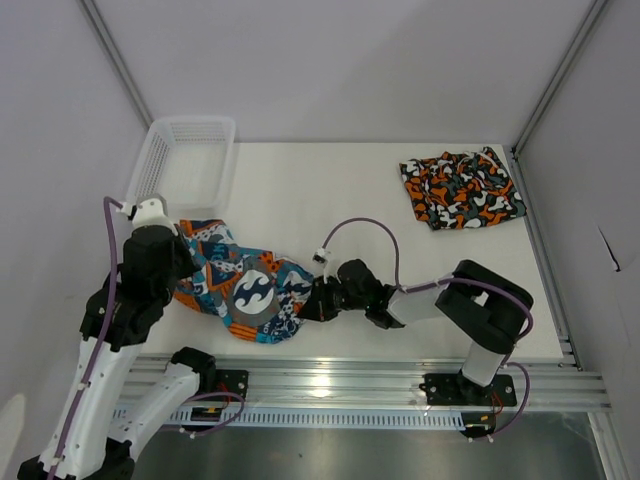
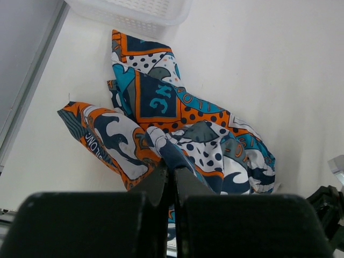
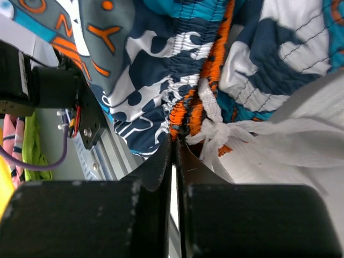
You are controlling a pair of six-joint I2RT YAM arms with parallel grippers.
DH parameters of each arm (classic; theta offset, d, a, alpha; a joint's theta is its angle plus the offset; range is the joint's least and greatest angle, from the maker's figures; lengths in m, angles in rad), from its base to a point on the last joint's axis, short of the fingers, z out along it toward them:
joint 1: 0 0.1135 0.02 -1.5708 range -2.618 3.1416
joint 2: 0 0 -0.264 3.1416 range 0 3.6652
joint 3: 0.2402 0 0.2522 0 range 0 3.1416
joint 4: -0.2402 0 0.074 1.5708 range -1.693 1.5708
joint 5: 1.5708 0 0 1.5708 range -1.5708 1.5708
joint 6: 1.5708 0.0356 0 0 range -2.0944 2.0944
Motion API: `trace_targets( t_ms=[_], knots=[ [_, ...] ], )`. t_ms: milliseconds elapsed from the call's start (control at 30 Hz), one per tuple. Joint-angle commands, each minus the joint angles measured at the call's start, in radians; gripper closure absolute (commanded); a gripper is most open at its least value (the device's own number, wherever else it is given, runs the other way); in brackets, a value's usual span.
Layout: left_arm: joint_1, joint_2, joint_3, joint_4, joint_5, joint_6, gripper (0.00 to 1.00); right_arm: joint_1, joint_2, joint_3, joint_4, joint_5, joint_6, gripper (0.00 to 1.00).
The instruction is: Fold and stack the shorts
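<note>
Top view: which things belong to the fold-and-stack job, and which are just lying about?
Job: cartoon-print shorts, pinched by left gripper and right gripper; camouflage shorts, far right.
Lying about: white mesh basket, far left.

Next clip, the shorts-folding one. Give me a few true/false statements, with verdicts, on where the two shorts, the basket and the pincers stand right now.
1. The camouflage shorts lie folded at the far right of the table. True.
2. The cartoon-print shorts sit inside the basket. False: they lie crumpled on the table, on the near side of the basket.
3. The left pincer and the right pincer are both shut on the cartoon-print shorts. True.
4. The two shorts are stacked one on the other. False: they lie well apart, at opposite sides of the table.
</note>
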Motion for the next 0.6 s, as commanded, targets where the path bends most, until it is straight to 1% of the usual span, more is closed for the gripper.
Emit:
trace_targets(
  t_ms=[0, 33, 133, 167, 200, 233, 267, 300, 333, 367, 400, 433, 467, 500, 533, 567],
  knots=[
    [0.010, 0.034, -0.009, 0.061, -0.009, 0.006, 1.00, -0.049, -0.113, 0.004, -0.009, 0.066, -0.017, 1.00],
    [0.010, 0.048, -0.007, 0.068, -0.002, 0.008, 1.00, -0.101, -0.137, 0.004, -0.023, 0.067, -0.019, 1.00],
    [0.010, 0.106, 0.005, 0.100, 0.021, 0.005, 1.00, -0.169, -0.261, 0.001, -0.110, 0.097, -0.057, 1.00],
    [0.012, 0.117, 0.006, 0.108, 0.024, 0.005, 1.00, -0.169, -0.298, -0.002, -0.139, 0.153, -0.104, 1.00],
    [0.012, 0.133, 0.005, 0.117, 0.025, 0.005, 1.00, -0.164, -0.380, -0.010, -0.197, 0.195, -0.131, 1.00],
    [0.012, 0.137, 0.002, 0.123, 0.024, 0.006, 1.00, -0.150, -0.424, -0.024, -0.219, 0.232, -0.166, 1.00],
    [0.013, 0.143, -0.009, 0.140, 0.021, 0.011, 1.00, -0.099, -0.468, -0.057, -0.238, 0.302, -0.242, 1.00],
    [0.015, 0.149, -0.010, 0.145, 0.015, 0.016, 1.00, -0.065, -0.540, -0.074, -0.270, 0.323, -0.285, 1.00],
    [0.018, 0.169, -0.017, 0.148, 0.011, 0.023, 1.00, -0.020, -0.565, -0.090, -0.291, 0.335, -0.328, 1.00],
    [0.028, 0.183, -0.021, 0.148, 0.007, 0.025, 1.00, 0.085, -0.585, -0.111, -0.313, 0.376, -0.367, 1.00],
    [0.036, 0.197, -0.029, 0.150, 0.007, 0.028, 1.00, 0.142, -0.607, -0.120, -0.351, 0.411, -0.423, 1.00],
    [0.057, 0.220, -0.033, 0.156, 0.024, 0.036, 1.00, 0.199, -0.611, -0.131, -0.366, 0.430, -0.445, 1.00],
    [0.070, 0.229, -0.044, 0.160, 0.040, 0.037, 1.00, 0.315, -0.613, -0.150, -0.379, 0.485, -0.464, 1.00],
    [0.084, 0.238, -0.049, 0.169, 0.080, 0.043, 1.00, 0.372, -0.604, -0.154, -0.406, 0.516, -0.482, 1.00],
    [0.096, 0.243, -0.050, 0.173, 0.097, 0.045, 1.00, 0.424, -0.592, -0.156, -0.422, 0.539, -0.487, 0.96],
    [0.116, 0.251, -0.053, 0.176, 0.105, 0.046, 1.00, 0.473, -0.579, -0.154, -0.435, 0.589, -0.491, 0.91]
  ],
)
